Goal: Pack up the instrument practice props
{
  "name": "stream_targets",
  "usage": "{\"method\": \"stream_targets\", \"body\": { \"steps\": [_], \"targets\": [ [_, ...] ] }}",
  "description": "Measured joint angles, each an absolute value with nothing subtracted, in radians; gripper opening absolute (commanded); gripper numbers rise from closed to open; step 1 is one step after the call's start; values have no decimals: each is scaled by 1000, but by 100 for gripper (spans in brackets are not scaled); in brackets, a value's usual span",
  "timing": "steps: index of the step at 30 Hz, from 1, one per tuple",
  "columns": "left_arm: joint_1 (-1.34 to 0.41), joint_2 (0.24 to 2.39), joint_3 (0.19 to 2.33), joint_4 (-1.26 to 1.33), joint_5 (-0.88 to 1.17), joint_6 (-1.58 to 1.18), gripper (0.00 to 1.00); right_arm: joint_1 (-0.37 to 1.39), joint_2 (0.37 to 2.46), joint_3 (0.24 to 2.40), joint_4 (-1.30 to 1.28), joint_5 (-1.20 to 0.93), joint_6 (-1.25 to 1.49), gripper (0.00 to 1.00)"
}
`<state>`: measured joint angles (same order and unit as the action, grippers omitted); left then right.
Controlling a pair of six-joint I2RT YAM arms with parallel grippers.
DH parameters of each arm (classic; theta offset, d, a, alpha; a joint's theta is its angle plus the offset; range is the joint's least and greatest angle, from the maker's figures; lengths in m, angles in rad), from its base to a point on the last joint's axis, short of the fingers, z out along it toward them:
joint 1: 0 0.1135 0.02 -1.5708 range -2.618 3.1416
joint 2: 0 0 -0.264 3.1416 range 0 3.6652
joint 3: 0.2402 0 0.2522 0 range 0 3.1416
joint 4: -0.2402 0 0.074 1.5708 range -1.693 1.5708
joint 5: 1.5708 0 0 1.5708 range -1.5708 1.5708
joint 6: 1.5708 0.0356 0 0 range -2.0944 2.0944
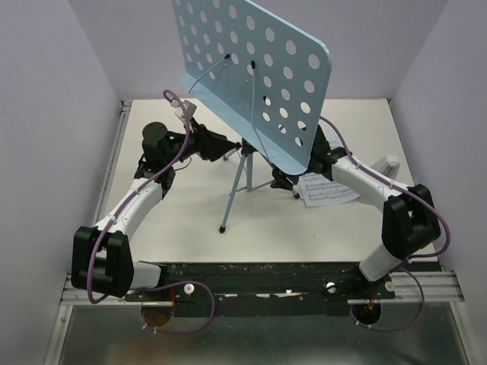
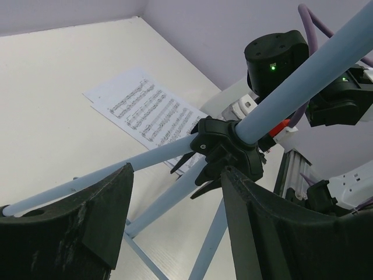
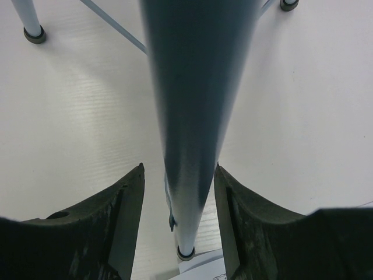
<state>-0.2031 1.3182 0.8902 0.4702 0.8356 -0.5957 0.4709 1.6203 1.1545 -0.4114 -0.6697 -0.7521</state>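
The light-blue music stand stands upright on its tripod at the table's middle, and its perforated tray tilts above both grippers. My left gripper is open beside the pole. In the left wrist view its fingers frame the black tripod hub and the pole without closing on them. My right gripper is partly hidden under the tray. It is open astride a tripod leg with a narrow gap on the left side. The white sheet-music pages lie flat on the table right of the stand and also show in the left wrist view.
White walls close in the table at the back and both sides. A metal rail carrying the arm bases runs along the near edge. Three tripod feet rest on the table. The right arm's black joint is close behind the pole.
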Motion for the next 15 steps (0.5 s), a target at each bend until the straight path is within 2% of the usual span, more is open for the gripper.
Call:
{"method": "stream_targets", "body": {
  "steps": [15],
  "targets": [
    [-205, 1319, 890, 492, 862, -604, 73, 471, 1618, 1152, -411, -667, -752, 59]
  ]
}}
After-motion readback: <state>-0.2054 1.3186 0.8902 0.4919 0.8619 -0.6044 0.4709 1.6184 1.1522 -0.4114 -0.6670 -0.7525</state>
